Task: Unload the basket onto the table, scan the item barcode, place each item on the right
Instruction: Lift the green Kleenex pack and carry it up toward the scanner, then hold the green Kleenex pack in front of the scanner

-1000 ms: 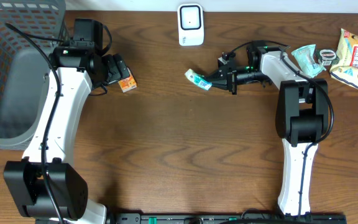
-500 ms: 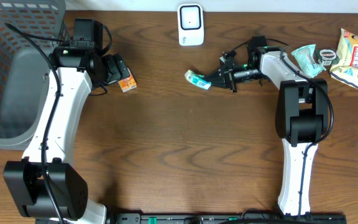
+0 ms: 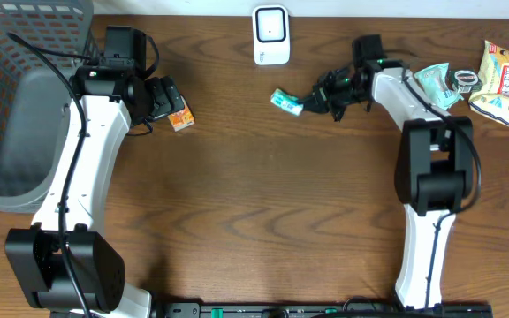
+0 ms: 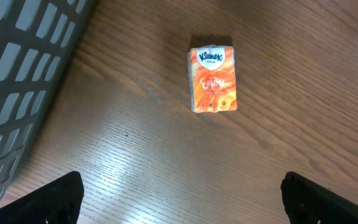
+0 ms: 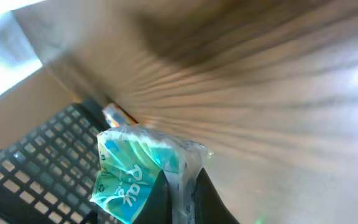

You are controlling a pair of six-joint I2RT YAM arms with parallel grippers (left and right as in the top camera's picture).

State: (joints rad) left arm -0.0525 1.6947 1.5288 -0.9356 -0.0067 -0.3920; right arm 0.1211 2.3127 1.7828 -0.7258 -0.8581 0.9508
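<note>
We see the right claw (image 3: 306, 103) clamped shut on one end of a teal tissue packet (image 3: 284, 100). It holds the packet out over the wooden counter (image 3: 263, 203), near the white scanner (image 3: 271, 35) and a little to its right. The scanner stands at the counter's far edge. From the right wrist, the packet's printed face sits tilted just beyond the fingers (image 5: 199, 193). The left claw (image 4: 179, 199) stands wide open near an orange Kleenex pack (image 4: 212, 79), which lies flat on the counter. A grey basket (image 3: 7, 106) sits to their left. A few more packets (image 3: 500, 75) lie at the far right corner.
</note>
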